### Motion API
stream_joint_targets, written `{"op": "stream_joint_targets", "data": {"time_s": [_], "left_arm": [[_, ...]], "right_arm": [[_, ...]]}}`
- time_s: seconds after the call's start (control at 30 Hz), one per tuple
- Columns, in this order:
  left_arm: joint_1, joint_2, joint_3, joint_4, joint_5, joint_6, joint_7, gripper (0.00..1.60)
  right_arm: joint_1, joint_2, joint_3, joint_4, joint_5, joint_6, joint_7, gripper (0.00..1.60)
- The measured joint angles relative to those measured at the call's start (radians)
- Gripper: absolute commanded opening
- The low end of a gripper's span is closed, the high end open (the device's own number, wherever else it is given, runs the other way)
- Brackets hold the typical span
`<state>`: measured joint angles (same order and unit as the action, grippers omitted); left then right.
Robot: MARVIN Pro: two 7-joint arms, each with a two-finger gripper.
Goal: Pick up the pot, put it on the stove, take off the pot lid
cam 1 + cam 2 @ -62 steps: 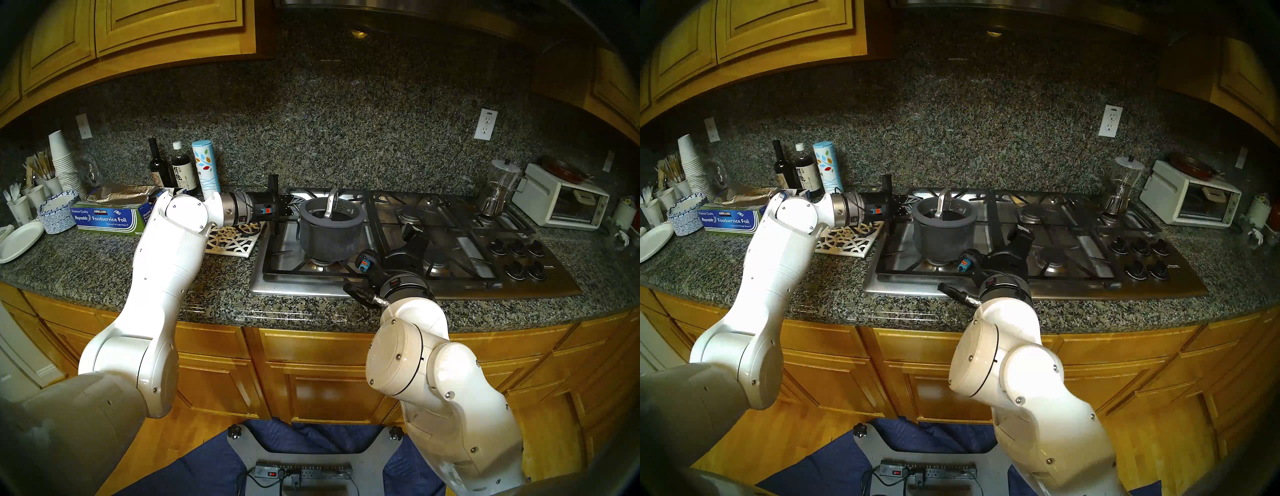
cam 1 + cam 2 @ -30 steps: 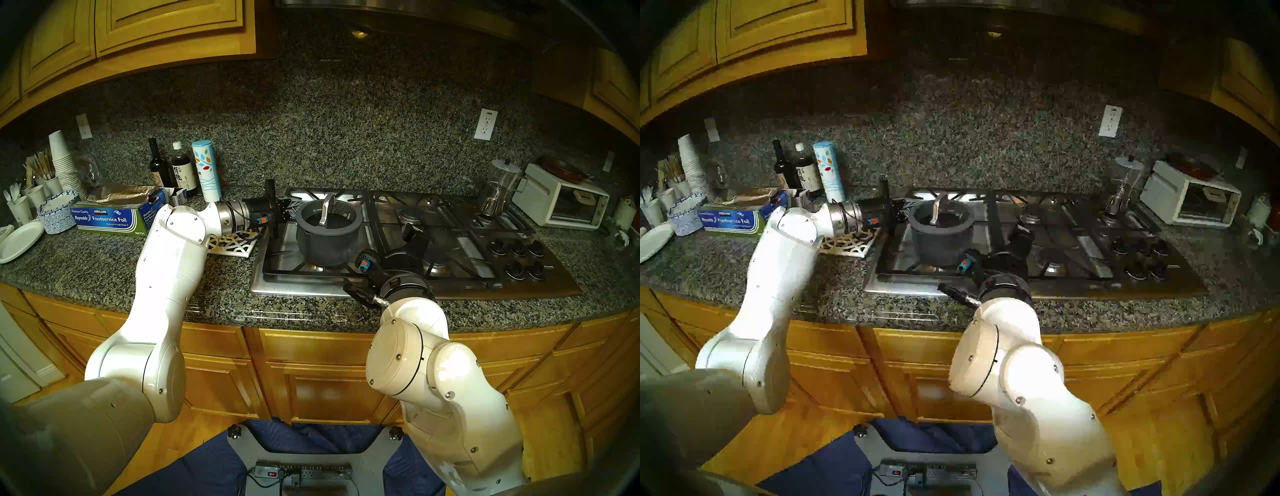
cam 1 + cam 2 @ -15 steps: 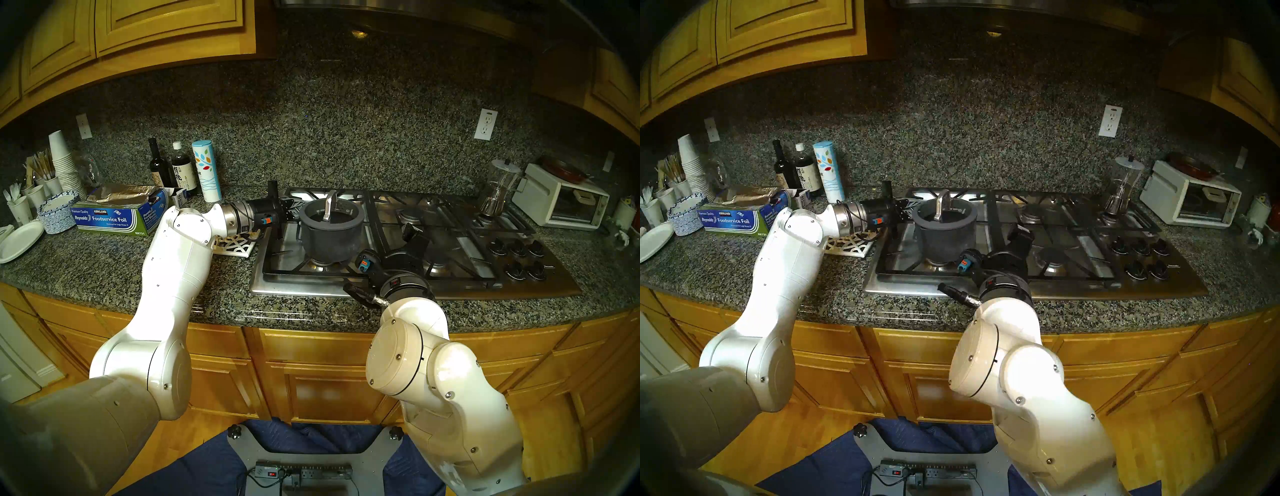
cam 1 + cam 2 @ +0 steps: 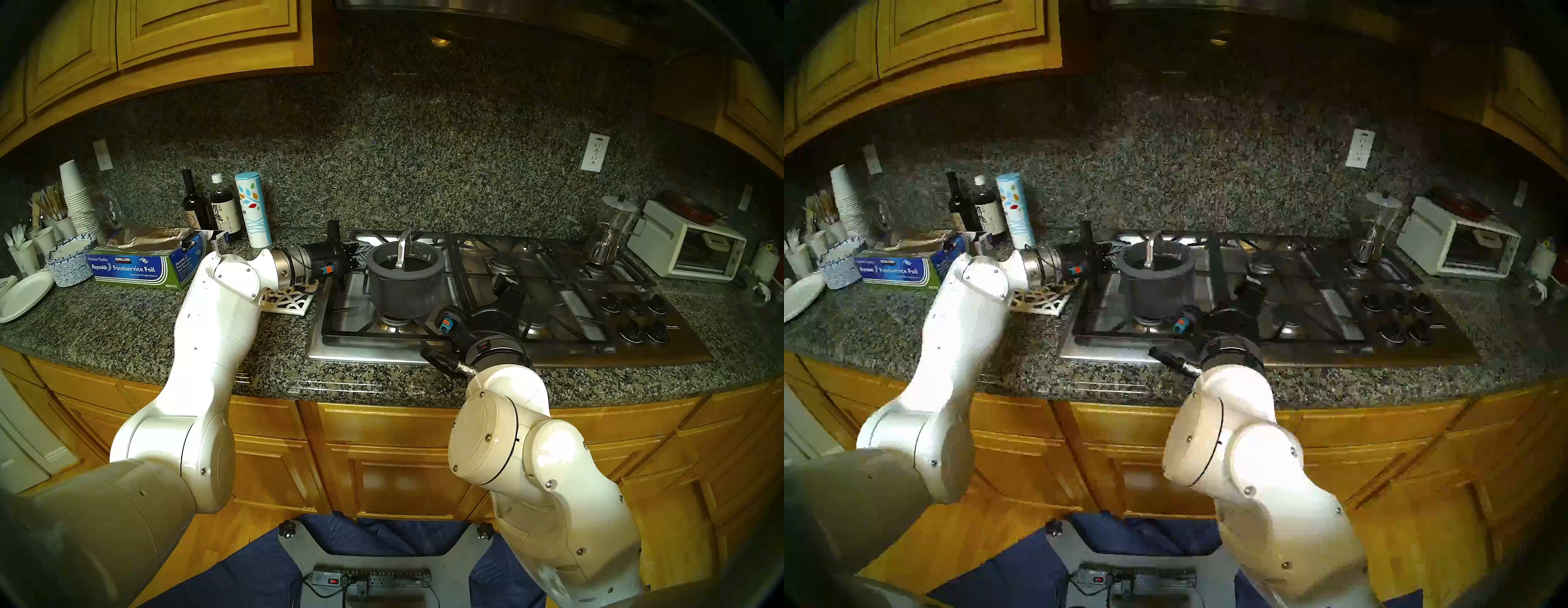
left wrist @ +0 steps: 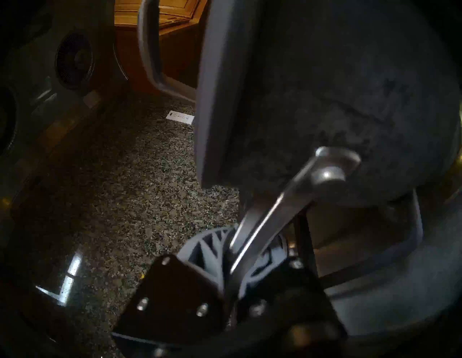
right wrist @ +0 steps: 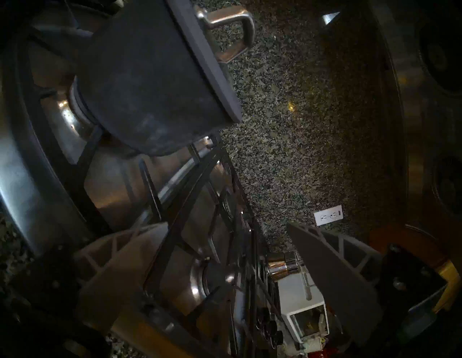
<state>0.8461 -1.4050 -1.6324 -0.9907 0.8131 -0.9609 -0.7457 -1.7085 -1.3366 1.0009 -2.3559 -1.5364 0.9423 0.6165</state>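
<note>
The granite desk (image 4: 127,322) carries everything, and the stove (image 4: 564,297), a wide stainless gas cooktop with black cast-iron grates and black knobs at its right end, takes up the middle and right of it, running from near the front edge to the back wall. On the stove's front-left burner sits the pot (image 4: 403,288), a matte dark grey straight-sided saucepan with a thick rim. The pot lid (image 4: 420,255) is on it, flat glass inside a dark grey rim, with an arched silver handle standing up in the middle; small pale lettering on the lid is too small to read.

Toward the desk's left end, near the back edge, lies a long blue and green box (image 4: 135,269) printed "Kirkland", "Premium Quality Reynolds Foodservice Foil" and "RK721". Behind it by the back wall a dark bottle (image 4: 222,210) bears a white label with black East Asian characters.

The left hand (image 5: 233,252) reaches in from the pot's left side and is clamped on the thin, curved metal pot handle. The right hand (image 6: 225,270) hovers low over the stove's front middle, just right of the pot, its fingers spread apart and holding nothing.
</note>
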Motion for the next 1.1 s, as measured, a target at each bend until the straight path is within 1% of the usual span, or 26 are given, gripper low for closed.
{"op": "stream_joint_targets", "data": {"time_s": [0.03, 0.07, 0.13, 0.17, 0.2, 0.23, 0.57, 0.93, 1.1], "left_arm": [[0.000, 0.002, 0.000, 0.000, 0.002, 0.000, 0.004, 0.60], [0.000, 0.004, 0.000, -0.001, 0.003, 0.000, 0.006, 0.81], [-0.001, 0.008, 0.000, -0.003, 0.005, 0.000, 0.013, 1.01], [-0.001, 0.010, -0.001, -0.005, 0.005, 0.000, 0.019, 1.32], [-0.001, 0.012, -0.001, -0.007, 0.005, 0.000, 0.022, 1.56], [-0.003, 0.015, -0.002, -0.011, 0.005, 0.000, 0.029, 1.60], [0.001, 0.045, 0.005, -0.053, 0.002, 0.000, 0.074, 1.60], [0.039, 0.093, 0.039, -0.119, -0.023, 0.000, 0.095, 1.60], [0.061, 0.119, 0.042, -0.148, -0.042, 0.000, 0.096, 1.60]], "right_arm": [[0.000, 0.000, 0.000, 0.000, 0.000, 0.000, 0.000, 1.60], [0.000, 0.000, 0.000, 0.000, 0.000, 0.000, 0.000, 1.60], [0.000, 0.000, 0.000, 0.000, 0.000, 0.000, 0.000, 1.60], [0.000, 0.000, 0.000, 0.000, 0.000, 0.000, 0.000, 1.60], [0.000, 0.000, 0.000, 0.000, 0.000, 0.000, 0.000, 1.60], [0.000, 0.000, 0.000, 0.000, 0.000, 0.000, 0.000, 1.60], [0.000, 0.000, 0.000, 0.000, 0.000, 0.000, 0.000, 1.60], [0.000, 0.000, 0.000, -0.001, 0.000, 0.000, -0.001, 1.60], [0.000, 0.000, 0.000, -0.001, 0.000, 0.000, -0.001, 1.60]]}}
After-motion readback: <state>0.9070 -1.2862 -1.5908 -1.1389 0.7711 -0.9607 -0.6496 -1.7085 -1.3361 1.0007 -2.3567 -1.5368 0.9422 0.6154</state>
